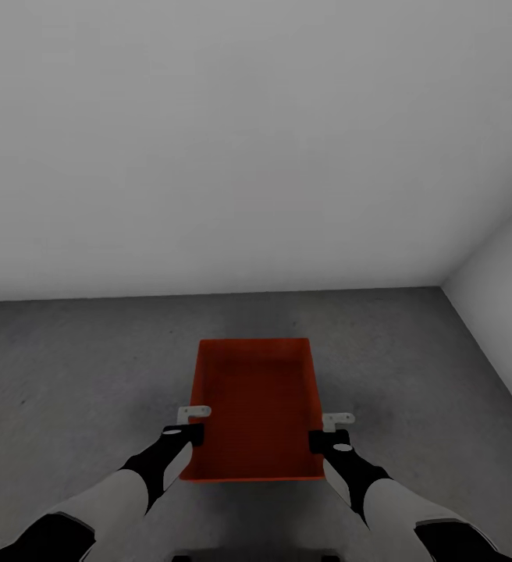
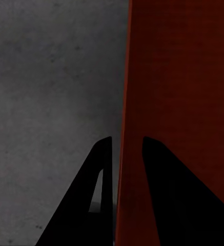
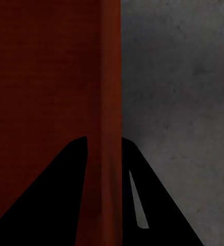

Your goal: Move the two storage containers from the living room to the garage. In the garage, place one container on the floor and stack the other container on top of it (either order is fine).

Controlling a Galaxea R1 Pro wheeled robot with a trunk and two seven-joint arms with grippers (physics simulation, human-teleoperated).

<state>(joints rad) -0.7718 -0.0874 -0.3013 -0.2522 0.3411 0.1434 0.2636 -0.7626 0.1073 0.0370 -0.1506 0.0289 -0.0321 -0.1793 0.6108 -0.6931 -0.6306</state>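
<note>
One orange-red open-topped storage container [image 1: 257, 406] sits low in front of me over the dark grey concrete floor [image 1: 84, 367] of the garage; I cannot tell whether its base touches the floor. My left gripper [image 1: 193, 422] is shut on its left side wall, and my right gripper [image 1: 328, 430] is shut on its right side wall. In the left wrist view the gripper [image 2: 127, 146] straddles the thin red wall [image 2: 178, 77], one finger on each side. The right wrist view shows that gripper [image 3: 104, 143] pinching the opposite wall [image 3: 50, 66] the same way.
A plain pale grey wall [image 1: 209, 140] stands a short way beyond the container. A second pale wall [image 1: 506, 297] meets it at the right, forming a corner. Bare concrete stretches to the left and right of the container.
</note>
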